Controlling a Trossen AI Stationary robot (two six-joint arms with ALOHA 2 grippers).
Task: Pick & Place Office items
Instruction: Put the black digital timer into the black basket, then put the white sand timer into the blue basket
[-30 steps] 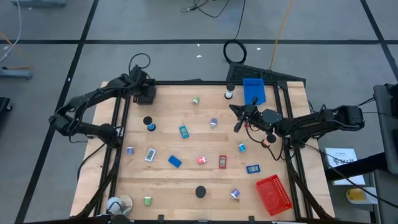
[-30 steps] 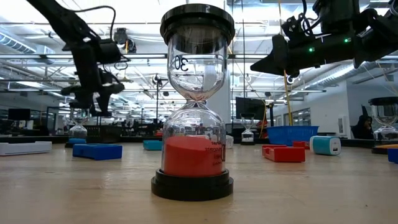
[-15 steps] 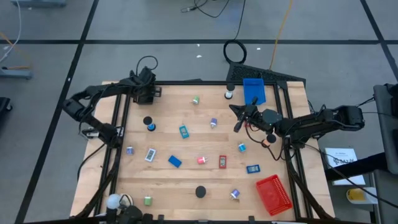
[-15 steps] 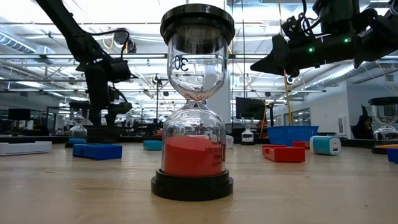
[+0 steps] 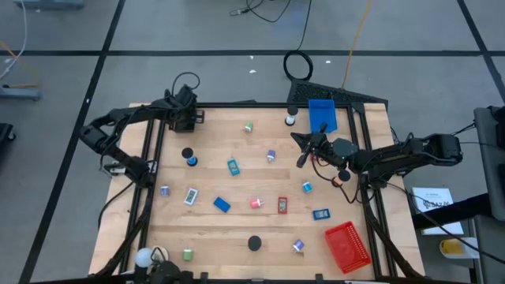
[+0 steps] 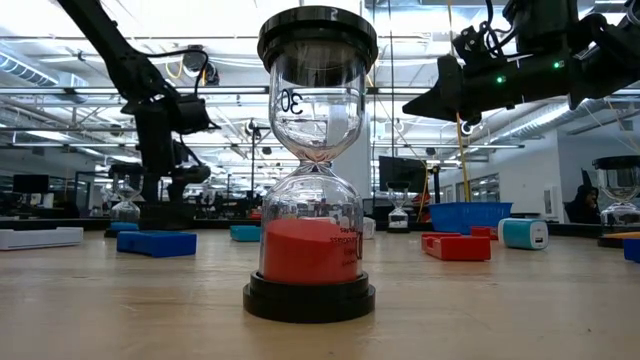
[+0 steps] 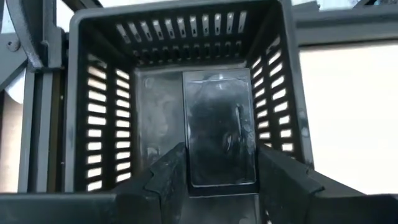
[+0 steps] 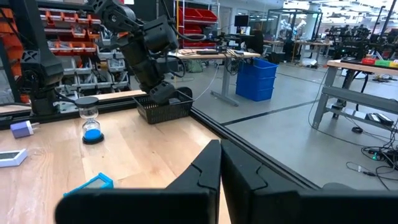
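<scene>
Little shifts: left end effector [image 7: 211,180] hovers parted over the black item [image 7: 219,127] in the black tray [image 7: 93,124] at the table's [image 5: 237,237] far-left corner; withdrawing could snag slats. Right end effector [image 5: 300,139] stays clenched, empty.

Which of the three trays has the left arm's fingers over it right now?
The black tray at the table's far left corner; the blue tray and red tray sit on the right side.

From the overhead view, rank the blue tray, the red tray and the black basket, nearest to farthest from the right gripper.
From the right gripper:
1. Blue tray, just beyond it at the far edge.
2. Red tray, near right corner.
3. Black basket, far left corner.
</scene>
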